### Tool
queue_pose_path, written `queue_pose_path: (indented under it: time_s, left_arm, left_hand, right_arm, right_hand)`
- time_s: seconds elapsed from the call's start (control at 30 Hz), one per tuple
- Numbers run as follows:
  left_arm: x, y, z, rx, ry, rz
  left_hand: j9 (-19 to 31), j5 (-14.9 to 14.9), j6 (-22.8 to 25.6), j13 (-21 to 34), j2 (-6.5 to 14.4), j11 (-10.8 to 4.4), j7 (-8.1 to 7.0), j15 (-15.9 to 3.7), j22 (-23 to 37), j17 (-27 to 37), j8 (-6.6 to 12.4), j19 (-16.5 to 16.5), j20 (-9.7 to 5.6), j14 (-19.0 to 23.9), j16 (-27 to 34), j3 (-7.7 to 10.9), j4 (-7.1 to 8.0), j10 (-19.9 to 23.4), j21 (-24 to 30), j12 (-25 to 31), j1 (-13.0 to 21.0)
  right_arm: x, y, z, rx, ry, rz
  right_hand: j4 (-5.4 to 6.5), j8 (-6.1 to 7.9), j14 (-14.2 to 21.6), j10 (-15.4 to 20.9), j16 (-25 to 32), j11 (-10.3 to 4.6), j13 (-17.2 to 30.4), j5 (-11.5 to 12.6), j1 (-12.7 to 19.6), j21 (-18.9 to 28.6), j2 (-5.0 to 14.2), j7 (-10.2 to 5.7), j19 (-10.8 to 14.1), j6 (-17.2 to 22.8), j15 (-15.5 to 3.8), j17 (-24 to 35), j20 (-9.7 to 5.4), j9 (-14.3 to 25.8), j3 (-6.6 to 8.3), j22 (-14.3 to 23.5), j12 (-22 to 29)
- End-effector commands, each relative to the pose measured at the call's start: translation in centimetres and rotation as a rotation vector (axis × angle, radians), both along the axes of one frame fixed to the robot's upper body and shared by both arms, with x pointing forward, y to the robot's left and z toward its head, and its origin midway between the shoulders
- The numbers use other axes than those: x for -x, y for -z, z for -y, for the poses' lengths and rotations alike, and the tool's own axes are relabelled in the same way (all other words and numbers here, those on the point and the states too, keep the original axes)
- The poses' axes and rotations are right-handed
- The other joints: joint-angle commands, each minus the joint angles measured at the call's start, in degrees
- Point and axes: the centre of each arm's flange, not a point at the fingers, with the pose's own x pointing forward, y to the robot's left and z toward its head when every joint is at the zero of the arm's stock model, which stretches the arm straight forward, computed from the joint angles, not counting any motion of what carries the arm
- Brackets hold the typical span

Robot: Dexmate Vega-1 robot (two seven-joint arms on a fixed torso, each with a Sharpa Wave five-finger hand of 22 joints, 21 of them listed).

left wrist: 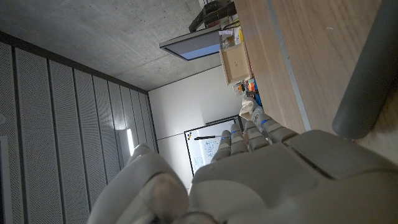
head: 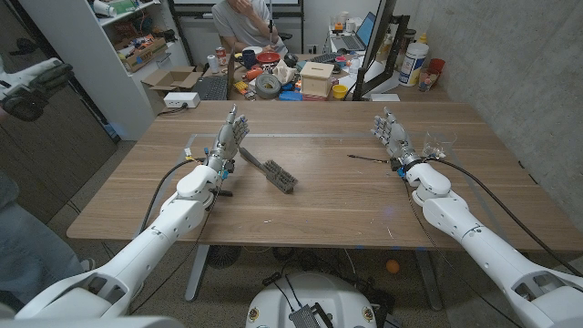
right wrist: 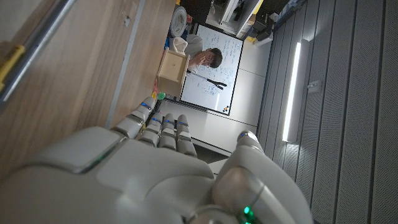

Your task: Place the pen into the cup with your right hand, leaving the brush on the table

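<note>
The wooden table [head: 319,196] carries everything that matters here, and the pen serves as the reference point for the rest. The right hand [head: 392,137] stands just beside the pen, on the side toward the robot's right, fingers straight, close together and reaching away from the robot, holding nothing. The left hand [head: 228,138] stands well apart from the pen, across the table's middle, likewise empty with its fingers extended. The brush [head: 271,169], grey with a dark bristle head, lies between the pen and the left hand, much nearer that hand, angled across the boards. The cup [head: 440,146], clear and hard to make out, stands beyond the right hand from the pen, near the table's right edge. The pen [head: 369,158] itself is a thin dark stick lying flat, its long axis running roughly left to right, one end pointing at the right hand's base. The right hand is clearly the nearer; the pickup probably calls for a short move inward and down, fingers closing across the shaft.
</note>
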Motion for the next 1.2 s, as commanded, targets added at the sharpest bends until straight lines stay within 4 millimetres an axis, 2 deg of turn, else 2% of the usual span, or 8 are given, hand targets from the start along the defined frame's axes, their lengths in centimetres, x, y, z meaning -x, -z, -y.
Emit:
queue_pose_path:
  time_s: [0.03, 0.53, 0.57, 0.7, 1.2]
  left_arm:
    - [0.0, 0.2, 0.2, -0.002, 0.003, -0.017]
    - [-0.3, 0.1, 0.3, -0.012, 0.016, -0.019]
    - [-0.3, 0.1, 0.3, -0.012, 0.017, -0.018]
    - [-0.3, 0.0, 0.2, -0.012, 0.016, -0.021]
    - [0.1, -1.5, 0.2, -0.047, 0.016, -0.007]
  left_hand:
    - [0.2, 0.4, -0.1, 0.1, 0.1, 0.63, 0.91, 0.55, 0.2, 0.2, 0.29, -0.3, -0.43, 0.0, 0.2, -0.11, 0.36, 0.1, 0.2, 0.2, 0.7]
    - [0.2, 0.5, 0.0, 0.1, 0.4, 0.56, 0.73, 0.62, 0.2, 0.2, 0.14, -0.5, -0.18, 0.0, 0.1, -0.12, 0.25, 0.1, 0.1, 0.1, 1.1]
    - [0.2, 0.5, 0.0, 0.1, 0.5, 0.54, 0.71, 0.6, 0.2, 0.2, 0.13, -0.5, -0.13, -0.1, 0.1, -0.12, 0.24, 0.1, 0.1, 0.1, 1.1]
    - [0.2, 0.5, 0.0, 0.1, 0.5, 0.5, 0.72, 0.64, 0.2, 0.3, 0.11, -0.7, -0.06, -0.1, 0.1, -0.13, 0.22, 0.1, 0.1, 0.0, 1.2]
    - [0.3, 0.6, 0.2, 0.1, 0.9, 0.36, 0.71, 0.63, 0.2, 0.3, 0.04, -0.9, 0.02, -0.1, 0.0, -0.15, 0.14, 0.2, 0.0, 0.0, 1.6]
  right_arm:
    - [-0.2, 0.3, -0.2, 0.005, 0.008, -0.008]
    - [0.3, -0.3, -0.4, 0.077, 0.095, 0.038]
    - [0.4, -0.4, -0.4, 0.092, 0.106, 0.048]
    - [1.1, -0.7, -0.5, 0.142, 0.155, 0.07]
    - [3.2, -0.7, -1.0, 0.29, 0.294, 0.116]
  right_hand:
    - [-0.24, 0.47, 0.3, 0.7, 0.4, 0.32, 0.3, 0.3, 0.7, 0.4, 0.06, 0.07, 0.5, 1.2, 0.28, 0.2, -0.06, 0.3, 0.47, 0.2, 0.4]
    - [-1.64, 1.15, 2.2, 2.5, 0.8, -0.34, 0.3, 0.2, 2.9, 0.7, 0.58, -1.12, 1.6, 4.2, -0.47, 0.2, -0.39, 0.3, 1.21, 0.2, 0.9]
    - [-2.15, 1.26, 2.7, 2.9, 0.8, -0.61, 0.3, 0.2, 3.8, 0.7, 0.86, -1.68, 1.7, 4.8, -0.63, 0.2, -0.45, 0.3, 1.57, 0.2, 1.0]
    - [-2.99, 1.5, 3.1, 3.7, 0.8, -1.0, 0.3, 0.1, 5.2, 0.7, 1.22, -2.18, 1.9, 6.0, -0.93, 0.2, -0.47, 0.3, 2.11, 0.2, 1.1]
    - [-5.56, 1.94, 4.5, 5.0, 0.7, -2.15, 0.4, -0.2, 9.8, 0.7, 2.05, -3.32, 2.2, 9.0, -1.47, 0.2, -0.57, 0.4, 3.78, 0.2, 1.2]
